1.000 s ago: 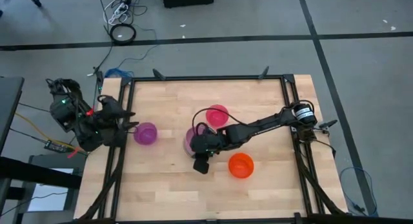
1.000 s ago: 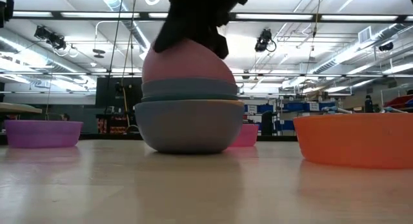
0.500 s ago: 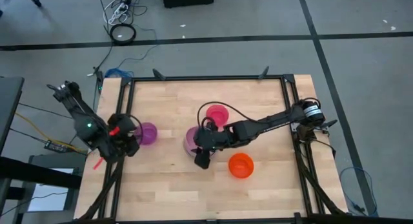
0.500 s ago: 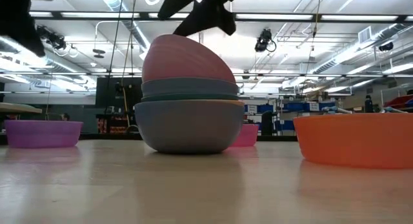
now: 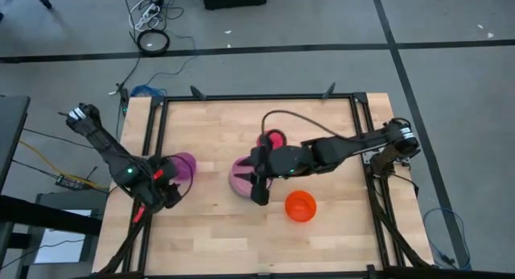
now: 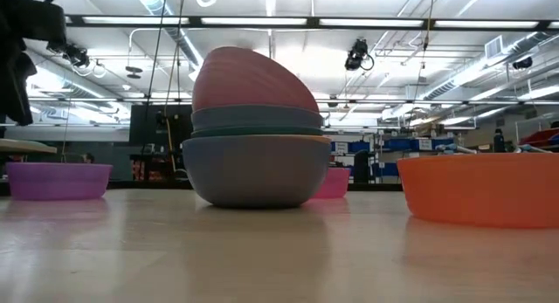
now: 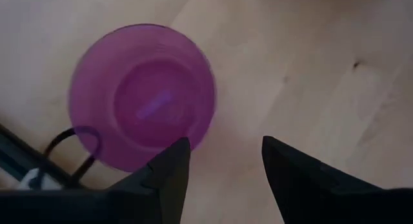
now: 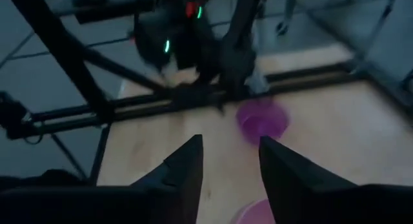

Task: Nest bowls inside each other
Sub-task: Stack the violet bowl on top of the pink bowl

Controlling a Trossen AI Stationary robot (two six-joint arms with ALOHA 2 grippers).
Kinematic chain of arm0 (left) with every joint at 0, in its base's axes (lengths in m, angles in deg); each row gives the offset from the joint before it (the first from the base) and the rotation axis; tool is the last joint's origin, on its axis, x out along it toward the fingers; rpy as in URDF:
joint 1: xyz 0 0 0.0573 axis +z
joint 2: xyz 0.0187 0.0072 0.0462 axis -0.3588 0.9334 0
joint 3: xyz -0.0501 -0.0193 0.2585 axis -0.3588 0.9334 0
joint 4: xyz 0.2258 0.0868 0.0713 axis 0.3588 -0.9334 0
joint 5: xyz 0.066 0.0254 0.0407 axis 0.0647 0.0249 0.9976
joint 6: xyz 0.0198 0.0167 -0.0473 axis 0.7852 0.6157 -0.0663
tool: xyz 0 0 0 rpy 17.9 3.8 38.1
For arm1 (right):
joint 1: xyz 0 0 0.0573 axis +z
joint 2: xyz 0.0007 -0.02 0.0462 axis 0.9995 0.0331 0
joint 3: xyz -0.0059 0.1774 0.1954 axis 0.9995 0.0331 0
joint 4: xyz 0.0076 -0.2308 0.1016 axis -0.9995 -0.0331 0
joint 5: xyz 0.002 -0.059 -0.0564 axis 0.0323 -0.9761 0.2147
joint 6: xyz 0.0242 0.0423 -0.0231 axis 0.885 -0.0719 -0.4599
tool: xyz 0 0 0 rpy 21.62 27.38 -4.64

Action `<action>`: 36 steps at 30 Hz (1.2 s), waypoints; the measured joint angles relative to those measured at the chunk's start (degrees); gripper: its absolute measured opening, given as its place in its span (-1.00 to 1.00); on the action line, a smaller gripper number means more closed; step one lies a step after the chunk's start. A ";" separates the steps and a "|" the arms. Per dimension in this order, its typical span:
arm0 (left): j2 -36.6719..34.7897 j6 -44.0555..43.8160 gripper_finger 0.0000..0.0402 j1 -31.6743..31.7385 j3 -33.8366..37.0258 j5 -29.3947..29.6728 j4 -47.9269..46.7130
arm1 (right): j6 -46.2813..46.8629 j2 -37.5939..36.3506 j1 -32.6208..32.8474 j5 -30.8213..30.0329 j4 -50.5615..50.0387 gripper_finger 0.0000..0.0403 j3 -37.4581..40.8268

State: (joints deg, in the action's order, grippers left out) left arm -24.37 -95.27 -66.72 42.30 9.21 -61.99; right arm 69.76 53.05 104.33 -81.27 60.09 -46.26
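A stack of bowls [image 5: 241, 177] stands mid-table. Its bottom is a blue bowl [image 6: 253, 170], and a pale pink bowl [image 6: 249, 80] lies tilted on top, open side up. A purple bowl [image 7: 142, 95] sits near the left edge, a magenta bowl [image 5: 274, 139] behind the stack and an orange bowl [image 5: 301, 206] toward the near right. My left gripper [image 7: 226, 161] hangs open just beside the purple bowl [image 5: 184, 165], pointing steeply down. My right gripper [image 5: 258, 192] is open in the air above the stack's near side, holding nothing.
A black frame rail [image 5: 150, 150] runs along the table's left edge, close to my left arm. Bare wood lies between the purple bowl and the stack, and along the near edge.
My right gripper has let go of the pale pink bowl and risen up out of the low view. The bowl stays tilted on top of the stack. My left gripper has come down and toward the near edge, ending beside the purple bowl.
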 joint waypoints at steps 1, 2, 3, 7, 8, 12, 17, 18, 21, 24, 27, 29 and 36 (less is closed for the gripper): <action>0.72 0.16 0.01 0.51 0.00 -0.14 0.98 | -0.57 -0.37 0.22 -1.37 -1.36 -0.27 -1.29; 1.34 0.33 0.01 1.12 0.00 -0.37 1.57 | -0.96 -0.61 0.32 -2.64 -2.68 -0.26 -2.44; 1.95 0.63 0.01 1.84 0.00 -0.62 2.09 | -1.11 -0.72 0.38 -3.55 -4.09 -0.24 -3.36; 5.60 3.68 0.01 5.83 0.00 -3.92 6.13 | -2.29 -0.59 0.66 -6.34 -8.19 -0.23 -5.31; 6.73 4.92 0.01 6.90 0.00 -4.79 6.09 | -2.72 -0.57 0.70 -6.66 -8.33 -0.23 -5.53; 11.95 9.39 0.01 11.56 0.02 -7.47 6.11 | -3.67 -0.93 0.79 -6.76 -9.37 -0.24 -6.37; 16.10 13.86 0.00 16.69 -0.01 -7.90 6.28 | -4.64 -1.88 0.72 -6.87 -11.62 -0.24 -7.93; 16.72 14.75 0.00 17.70 -0.02 -7.90 6.18 | -4.90 -2.12 0.80 -6.94 -12.70 -0.24 -8.30; 18.08 18.45 0.00 20.68 -0.02 -7.92 6.76 | -5.12 -2.43 1.07 -7.61 -14.38 -0.25 -9.97; 19.33 22.84 0.00 23.60 -0.02 -9.37 10.40 | -5.41 -2.82 1.76 -9.33 -16.33 -0.25 -11.82; 20.53 26.44 -0.02 25.68 -0.02 -10.88 13.42 | -6.05 -3.19 2.68 -11.31 -17.21 -0.25 -13.00; 21.54 28.10 -0.08 26.63 -0.02 -11.76 15.20 | -6.48 -3.36 3.28 -12.15 -17.44 -0.25 -13.67; 23.42 31.70 -0.60 28.87 -0.02 -15.25 15.91 | -7.05 -5.74 5.86 -17.43 -18.83 -0.26 -14.32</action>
State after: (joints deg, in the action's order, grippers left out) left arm -0.95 -63.57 -37.85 42.28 -6.04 -46.08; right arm 62.71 47.31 110.19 -98.71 41.26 -60.58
